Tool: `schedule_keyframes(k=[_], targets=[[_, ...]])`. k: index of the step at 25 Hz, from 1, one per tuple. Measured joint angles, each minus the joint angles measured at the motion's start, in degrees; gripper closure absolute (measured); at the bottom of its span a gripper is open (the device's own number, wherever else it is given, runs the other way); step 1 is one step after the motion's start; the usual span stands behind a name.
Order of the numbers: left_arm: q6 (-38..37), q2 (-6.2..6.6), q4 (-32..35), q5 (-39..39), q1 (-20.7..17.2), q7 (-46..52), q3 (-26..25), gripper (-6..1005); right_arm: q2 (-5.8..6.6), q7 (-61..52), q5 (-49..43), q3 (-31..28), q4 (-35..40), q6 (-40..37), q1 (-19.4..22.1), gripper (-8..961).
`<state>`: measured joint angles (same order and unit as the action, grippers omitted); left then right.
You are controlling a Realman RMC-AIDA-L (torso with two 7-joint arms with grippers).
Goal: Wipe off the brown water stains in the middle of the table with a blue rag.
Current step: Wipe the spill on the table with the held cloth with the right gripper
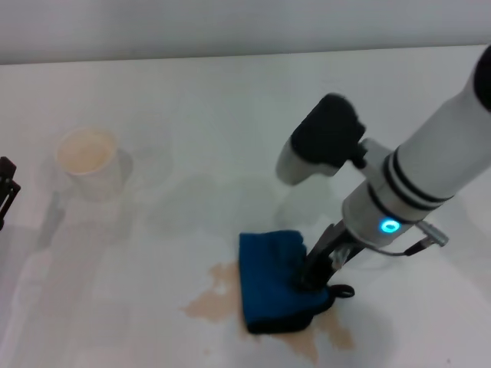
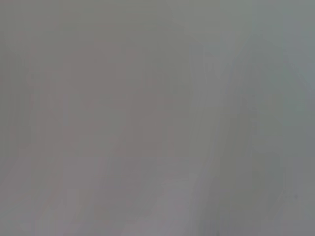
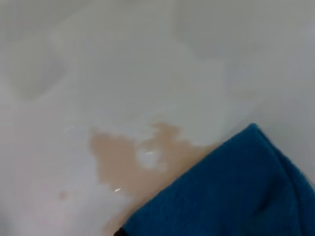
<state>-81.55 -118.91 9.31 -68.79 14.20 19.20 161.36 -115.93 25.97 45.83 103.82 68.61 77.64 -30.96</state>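
Note:
The blue rag [image 1: 274, 280] lies on the white table [image 1: 230, 100], over the middle of the brown water stains [image 1: 215, 297]. Tan patches show to its left and at its lower right. My right gripper [image 1: 316, 272] presses down on the rag's right edge and is shut on it. In the right wrist view the blue rag [image 3: 231, 191] fills the lower right, and the brown stain [image 3: 129, 160] lies beside it. My left gripper [image 1: 6, 192] shows only as a dark part at the far left edge, parked.
A paper cup [image 1: 88, 157] with tan liquid stands on the table at the left back. Faint wet marks lie between the cup and the stain. The left wrist view shows only a blurred grey surface.

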Motion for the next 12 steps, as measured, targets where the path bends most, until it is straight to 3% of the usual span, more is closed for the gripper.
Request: schedule_keyframes(k=[12], targets=[[0.16, 0.06, 0.0, -0.66, 0.72, -0.19, 0.0, 105, -0.16, 13.34, 11.19, 12.29, 1.89, -4.53, 0.28, 911]])
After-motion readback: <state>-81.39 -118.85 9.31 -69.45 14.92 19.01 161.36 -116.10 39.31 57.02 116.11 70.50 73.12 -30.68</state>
